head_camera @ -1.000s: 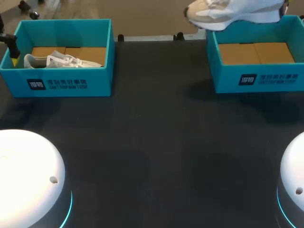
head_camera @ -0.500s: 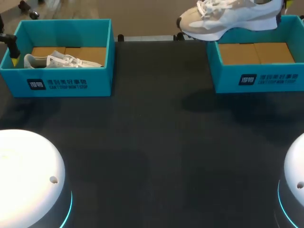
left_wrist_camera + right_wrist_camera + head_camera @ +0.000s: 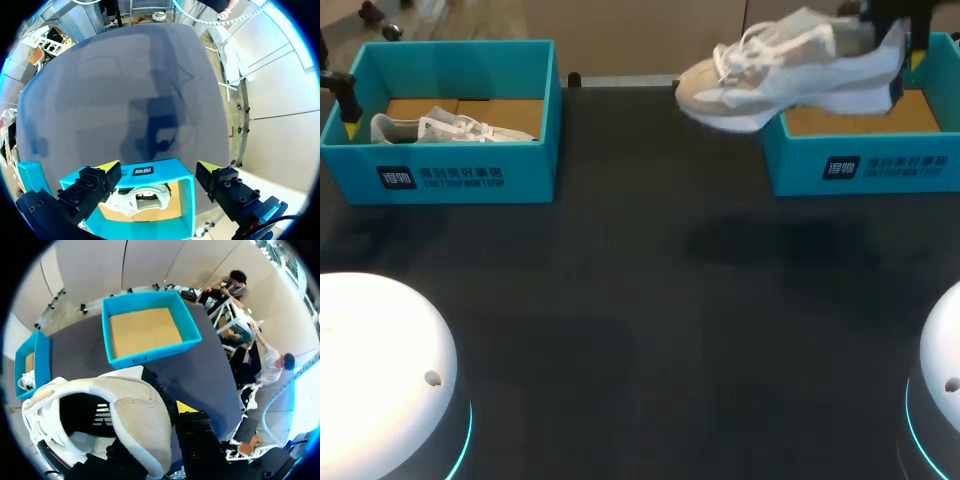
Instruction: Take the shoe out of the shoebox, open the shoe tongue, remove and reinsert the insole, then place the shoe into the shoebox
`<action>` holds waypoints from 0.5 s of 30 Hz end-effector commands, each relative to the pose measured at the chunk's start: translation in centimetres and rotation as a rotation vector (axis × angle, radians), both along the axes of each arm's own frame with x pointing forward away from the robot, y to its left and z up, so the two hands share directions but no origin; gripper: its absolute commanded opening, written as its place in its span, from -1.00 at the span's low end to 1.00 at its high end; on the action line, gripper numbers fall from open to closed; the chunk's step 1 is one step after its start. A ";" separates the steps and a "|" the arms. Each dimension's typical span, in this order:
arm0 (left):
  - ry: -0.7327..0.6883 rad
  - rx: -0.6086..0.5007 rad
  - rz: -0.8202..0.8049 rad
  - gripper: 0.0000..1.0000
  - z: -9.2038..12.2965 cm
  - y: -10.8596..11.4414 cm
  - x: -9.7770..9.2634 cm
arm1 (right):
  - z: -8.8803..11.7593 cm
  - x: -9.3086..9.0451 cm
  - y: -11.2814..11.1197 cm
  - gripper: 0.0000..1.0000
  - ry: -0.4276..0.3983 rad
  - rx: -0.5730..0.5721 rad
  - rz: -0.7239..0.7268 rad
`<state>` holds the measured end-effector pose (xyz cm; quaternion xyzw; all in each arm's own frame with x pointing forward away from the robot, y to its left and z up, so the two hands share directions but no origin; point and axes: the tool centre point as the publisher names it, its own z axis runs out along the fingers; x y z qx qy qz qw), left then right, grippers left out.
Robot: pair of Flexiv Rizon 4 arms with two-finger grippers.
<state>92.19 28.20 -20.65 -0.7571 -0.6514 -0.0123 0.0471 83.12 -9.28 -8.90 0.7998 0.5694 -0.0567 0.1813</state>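
Note:
My right gripper [image 3: 897, 62] is shut on the heel of a white and beige shoe [image 3: 770, 80], which hangs in the air with its toe pointing left, just left of the empty right teal shoebox [image 3: 865, 165]. In the right wrist view the shoe's heel collar [image 3: 135, 410] fills the space at my right gripper [image 3: 152, 422], with that shoebox [image 3: 150, 355] below. A second white shoe [image 3: 450, 127] lies in the left teal shoebox [image 3: 460, 175]. My left gripper [image 3: 159, 167] hangs open above that box [image 3: 182, 200] and its shoe [image 3: 137, 197], at the box's left end in the head view.
The dark table [image 3: 640, 300] stretches between the two boxes and toward me. Two white round arm bases [image 3: 380, 370] [image 3: 940, 370] stand at the near corners. The table's far edge runs just behind the boxes.
My right arm has carried the shoe left and toward me, from over the right box's back edge to in front of its left corner. The left arm has not moved.

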 end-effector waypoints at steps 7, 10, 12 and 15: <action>-0.004 0.002 0.000 1.00 0.0 0.0 -0.2 | -4.3 -5.1 3.3 -1.00 -0.034 0.094 0.021; -0.004 0.002 0.000 1.00 0.0 0.0 -0.2 | -4.3 -5.1 3.3 -1.00 -0.034 0.094 0.021; -0.004 0.002 0.000 1.00 0.0 0.0 -0.2 | -4.3 -5.1 3.3 -1.00 -0.034 0.094 0.021; -0.004 0.002 0.000 1.00 0.0 0.0 -0.2 | -4.3 -5.1 3.3 -1.00 -0.034 0.094 0.021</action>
